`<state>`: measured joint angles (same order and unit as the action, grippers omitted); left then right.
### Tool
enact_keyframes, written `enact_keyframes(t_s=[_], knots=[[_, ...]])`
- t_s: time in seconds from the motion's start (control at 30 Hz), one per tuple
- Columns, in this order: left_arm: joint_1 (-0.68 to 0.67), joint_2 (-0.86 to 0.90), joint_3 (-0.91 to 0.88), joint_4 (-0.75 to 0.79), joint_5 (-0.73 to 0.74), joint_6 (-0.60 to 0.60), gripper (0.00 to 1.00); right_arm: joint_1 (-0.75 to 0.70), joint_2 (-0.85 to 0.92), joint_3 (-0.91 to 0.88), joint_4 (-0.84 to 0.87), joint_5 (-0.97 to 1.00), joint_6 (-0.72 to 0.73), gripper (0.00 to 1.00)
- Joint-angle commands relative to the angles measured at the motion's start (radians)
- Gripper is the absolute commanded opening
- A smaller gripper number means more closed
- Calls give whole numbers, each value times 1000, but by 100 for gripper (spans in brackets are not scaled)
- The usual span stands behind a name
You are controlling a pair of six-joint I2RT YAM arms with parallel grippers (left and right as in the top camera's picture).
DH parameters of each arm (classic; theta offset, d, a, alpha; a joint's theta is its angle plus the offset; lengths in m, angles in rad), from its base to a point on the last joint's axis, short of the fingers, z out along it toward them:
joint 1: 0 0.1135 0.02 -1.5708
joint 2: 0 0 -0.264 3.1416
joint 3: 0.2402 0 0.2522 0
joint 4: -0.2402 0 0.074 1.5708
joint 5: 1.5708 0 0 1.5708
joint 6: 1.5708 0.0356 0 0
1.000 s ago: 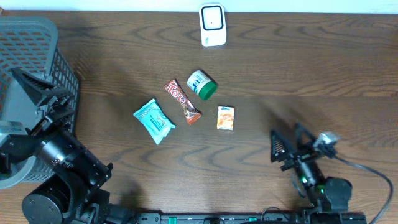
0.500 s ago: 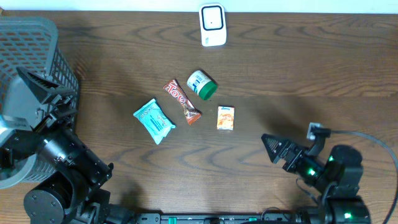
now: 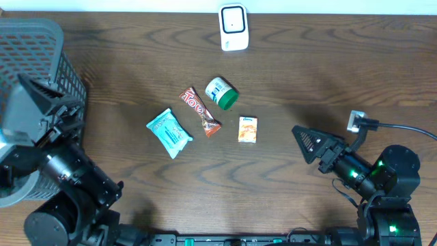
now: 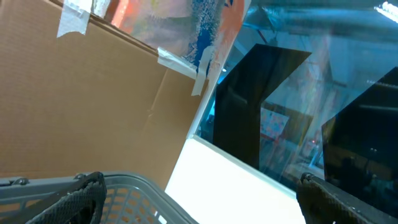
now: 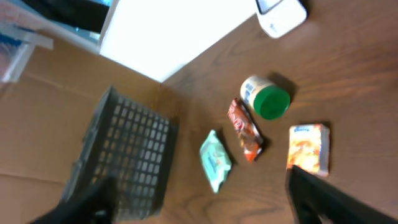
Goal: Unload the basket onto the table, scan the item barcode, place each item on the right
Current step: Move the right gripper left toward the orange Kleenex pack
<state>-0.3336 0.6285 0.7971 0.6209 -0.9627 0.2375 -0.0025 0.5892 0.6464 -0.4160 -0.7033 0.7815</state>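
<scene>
Items: four small goods lie loose in the middle of the dark wooden table (image 3: 341, 75), none touched by either arm.
Orange carton (image 3: 248, 129): flat on the table, the rightmost of the group and the closest to the right gripper.
Candy bar (image 3: 200, 111): red-brown wrapper, lying slantwise just left of the carton.
Jar (image 3: 222, 93): white label, green lid, tipped on its side just beyond the candy bar.
Teal packet (image 3: 168, 132): flat, leftmost of the group, near the candy bar but apart from it.
Scanner (image 3: 233, 27): white unit with a dark window, at the far edge, well apart from the items.
Right gripper (image 3: 305, 143): fingers spread apart, gripping nothing, above the table to the right of the carton and pointing toward it.
Left gripper (image 4: 199, 183): fingers spread wide, at the near left over the basket's rim.
Basket (image 3: 34, 41): grey mesh, far left corner.
</scene>
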Motion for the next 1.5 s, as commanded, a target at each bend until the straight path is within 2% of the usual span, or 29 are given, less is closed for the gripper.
enact_keyframes(t_s=[0.0,0.07,0.1,0.13,0.17,0.27,0.53,0.6,0.67,0.93,1.2,1.47], knots=[[5,-42,8,5,12,16,98,44,6,12,-68,19,93,94],[5,-65,8,5,12,16,98,78,19,12,-114,92,169,90],[5,-79,8,5,12,16,98,100,30,12,-115,128,180,82],[5,-95,8,4,11,16,98,130,45,12,-111,178,201,68],[5,-109,8,4,11,16,98,164,65,12,-110,238,240,59],[5,-151,8,3,11,16,98,262,138,12,-69,376,306,44],[5,-221,8,-31,11,16,98,499,531,12,315,591,340,17],[5,-225,8,-33,12,16,98,515,630,12,399,593,341,15],[5,-225,8,-33,12,16,98,528,727,12,474,581,359,18],[5,-226,8,-33,12,16,98,534,1039,12,751,370,385,12],[5,-226,8,-33,12,15,98,572,1115,12,746,377,392,15],[5,-226,8,-33,12,15,98,578,1115,12,574,445,369,15]])
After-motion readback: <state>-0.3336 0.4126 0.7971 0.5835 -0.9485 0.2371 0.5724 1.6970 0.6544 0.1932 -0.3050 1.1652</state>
